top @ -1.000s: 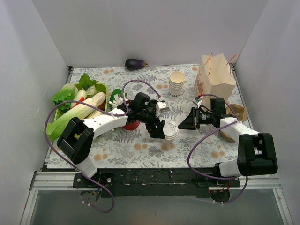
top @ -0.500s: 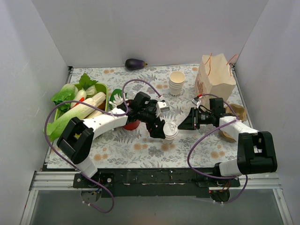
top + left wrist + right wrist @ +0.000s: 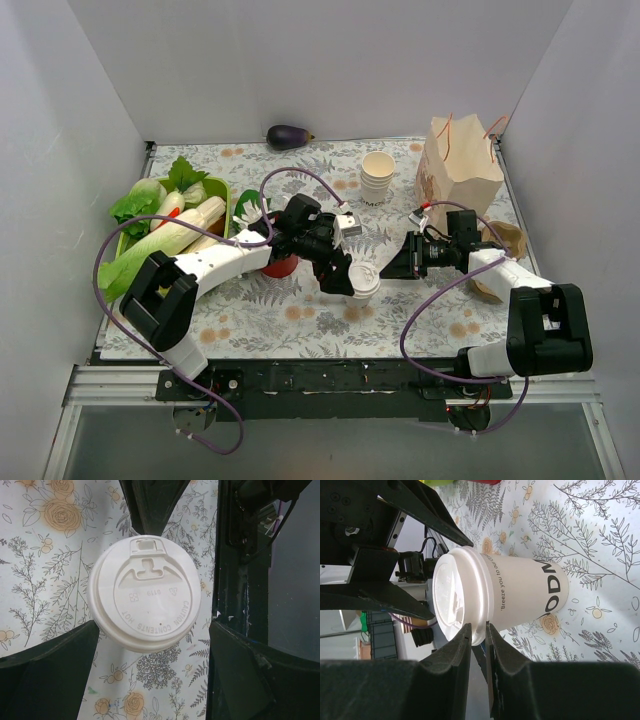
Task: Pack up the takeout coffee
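Observation:
The takeout coffee (image 3: 365,281), a cream paper cup with a white lid, stands upright on the floral cloth in the middle. My left gripper (image 3: 347,278) hovers over it with its jaws wide open. In the left wrist view the lid (image 3: 145,597) lies just beyond the gripper (image 3: 153,626). My right gripper (image 3: 388,269) comes in from the right at lid height. In the right wrist view it (image 3: 478,626) is closed to a narrow slit with the lid's rim (image 3: 479,639) between the fingertips. The cup wall (image 3: 530,592) shows beyond.
A brown paper bag (image 3: 458,165) stands open at the back right, with a stack of lidless cups (image 3: 378,177) to its left. A green tray (image 3: 227,186) of vegetables sits at the left and an eggplant (image 3: 288,136) at the back. A red object (image 3: 281,267) lies under the left arm.

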`<state>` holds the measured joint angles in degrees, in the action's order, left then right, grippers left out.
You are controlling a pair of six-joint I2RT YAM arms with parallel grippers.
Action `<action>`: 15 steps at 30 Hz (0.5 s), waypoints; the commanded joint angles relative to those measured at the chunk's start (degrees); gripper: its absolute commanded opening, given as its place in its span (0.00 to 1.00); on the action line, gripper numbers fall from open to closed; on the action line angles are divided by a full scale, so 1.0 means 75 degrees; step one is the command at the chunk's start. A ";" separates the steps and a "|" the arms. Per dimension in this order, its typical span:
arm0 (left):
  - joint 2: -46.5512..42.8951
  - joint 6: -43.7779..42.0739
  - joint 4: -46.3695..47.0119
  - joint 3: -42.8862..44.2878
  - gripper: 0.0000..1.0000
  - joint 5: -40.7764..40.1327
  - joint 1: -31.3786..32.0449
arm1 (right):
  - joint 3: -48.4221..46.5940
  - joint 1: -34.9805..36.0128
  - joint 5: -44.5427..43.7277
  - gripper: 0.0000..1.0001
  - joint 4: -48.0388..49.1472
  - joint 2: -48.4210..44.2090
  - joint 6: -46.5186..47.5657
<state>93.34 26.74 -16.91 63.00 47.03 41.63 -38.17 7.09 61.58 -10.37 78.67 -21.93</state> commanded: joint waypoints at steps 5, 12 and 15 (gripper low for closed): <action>-0.0621 -0.0026 -0.0031 0.0049 0.92 0.0246 0.0028 | -0.0149 0.0109 -0.0008 0.26 -0.0070 -0.0306 0.0241; -0.0656 0.0347 0.0156 0.0026 0.93 -0.0164 0.0028 | -0.0160 0.0132 -0.0066 0.28 -0.0117 -0.0353 0.0264; -0.0680 0.1073 0.0507 0.0037 0.93 -0.0642 -0.0019 | -0.0219 0.0121 -0.0008 0.31 -0.0140 -0.0365 0.0264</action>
<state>92.23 29.12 -16.21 63.00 46.15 41.65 -38.17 7.86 61.17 -10.59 77.32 -20.80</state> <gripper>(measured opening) 0.929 0.297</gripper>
